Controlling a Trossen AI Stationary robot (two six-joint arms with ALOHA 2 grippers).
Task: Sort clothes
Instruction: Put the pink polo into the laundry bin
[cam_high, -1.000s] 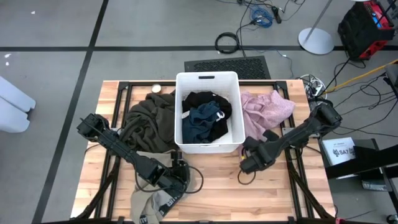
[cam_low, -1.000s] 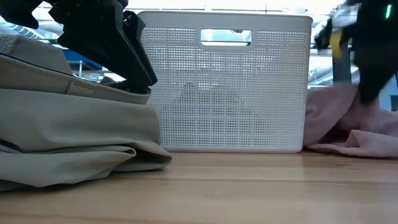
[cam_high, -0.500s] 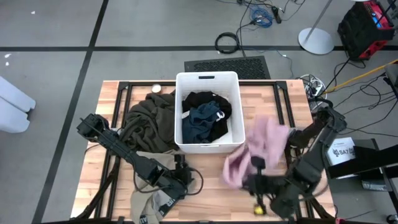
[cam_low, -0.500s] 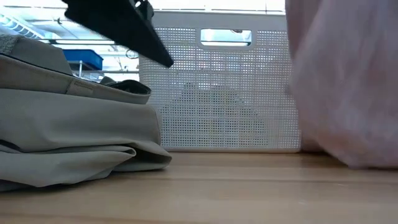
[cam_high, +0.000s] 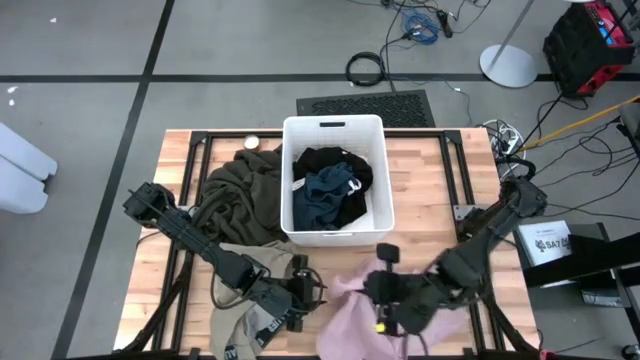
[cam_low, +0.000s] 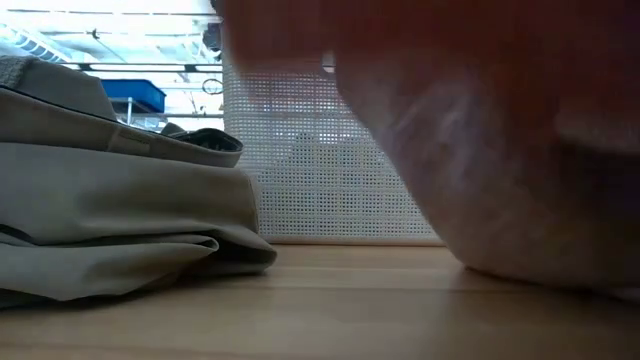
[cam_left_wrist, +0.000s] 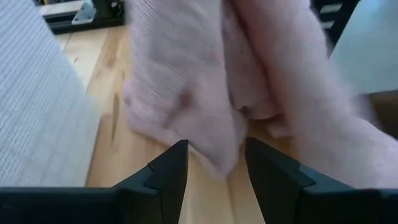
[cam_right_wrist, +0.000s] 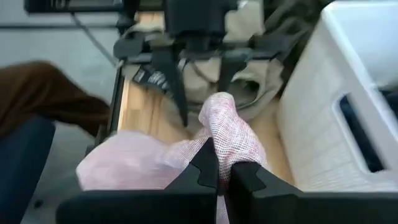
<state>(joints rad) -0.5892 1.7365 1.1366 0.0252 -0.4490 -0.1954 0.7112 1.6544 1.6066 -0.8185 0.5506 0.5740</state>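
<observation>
My right gripper (cam_high: 384, 297) is shut on the pale pink garment (cam_high: 350, 322) over the table's near middle. My left gripper (cam_high: 306, 291) stands open just left of it, above the beige garment (cam_high: 250, 326). In the left wrist view the pink garment (cam_left_wrist: 205, 93) hangs right ahead of the open fingers (cam_left_wrist: 166, 174). The dark olive garment (cam_high: 240, 195) lies heaped left of the white bin (cam_high: 333, 123). Black and navy-teal clothes (cam_high: 330, 188) lie inside the bin. My right gripper pinches a bunched fold of the pink garment (cam_right_wrist: 225, 134) between its two fingers. The fingers slant down, coming from the table's right. The cloth hangs slack below and around them; its lower end (cam_low: 520, 270) is at or just above the tabletop.
The bin's near wall (cam_low: 300, 170) stands just behind both grippers. The folded beige garment (cam_low: 120, 220) covers the near left of the table. A small round object (cam_high: 252, 142) sits at the far edge. Bare wood lies at the right, where the pink garment lay.
My right gripper has lifted the pink garment from the table right of the bin and swung it toward the near edge and then left, turning as it went. The garment now hangs in front of the bin. My left gripper has tipped upward and stayed open.
</observation>
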